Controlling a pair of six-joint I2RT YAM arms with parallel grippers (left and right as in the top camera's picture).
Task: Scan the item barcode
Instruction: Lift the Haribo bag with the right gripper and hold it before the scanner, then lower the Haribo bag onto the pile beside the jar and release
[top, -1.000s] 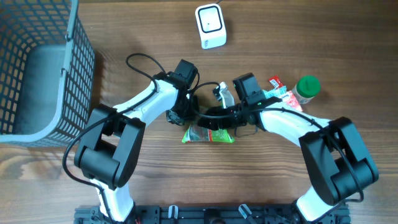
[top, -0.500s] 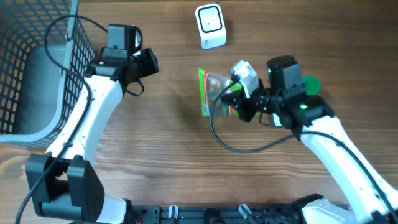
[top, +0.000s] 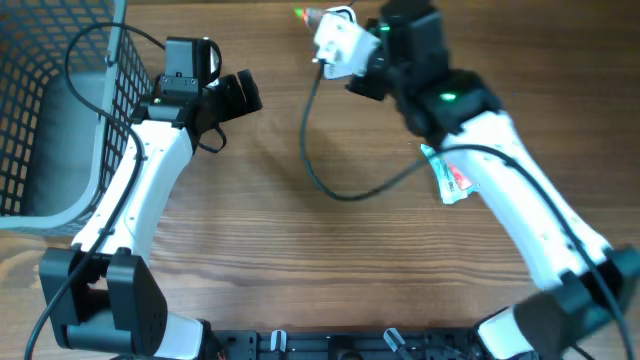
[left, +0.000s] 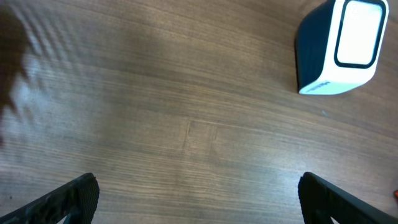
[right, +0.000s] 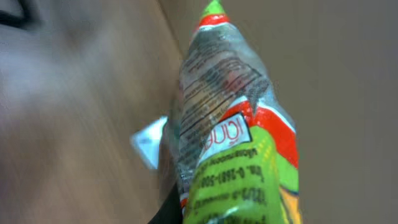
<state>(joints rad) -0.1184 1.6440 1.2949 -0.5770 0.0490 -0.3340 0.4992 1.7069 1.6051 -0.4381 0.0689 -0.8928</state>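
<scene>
Found L fingers (left: 74, 193) spread wide apart, nothing btwn, over bare counter (left: 186, 93). Logged scanner (left: 341, 46), white face w/ dark side, ahead & right of their tips, no contact. Found R fingers (right: 166, 214) clamped on snack pkt (right: 230, 143), green/red w/ clear printed panel; pkt stuck out past the tips. Noted 2nd pkt (top: 450, 180) on counter well behind R fingers, under that arm. Listed mesh basket (top: 60, 120) left of L fingers.

Two robot arms share one worktop (top: 300, 260): the left arm (top: 150, 170) and the right arm (top: 520, 195). There is one grey mesh basket (top: 135, 110), one white barcode scanner (left: 345, 46), one green-and-red snack packet (right: 230, 137) and one red-and-white sachet (top: 455, 182).
</scene>
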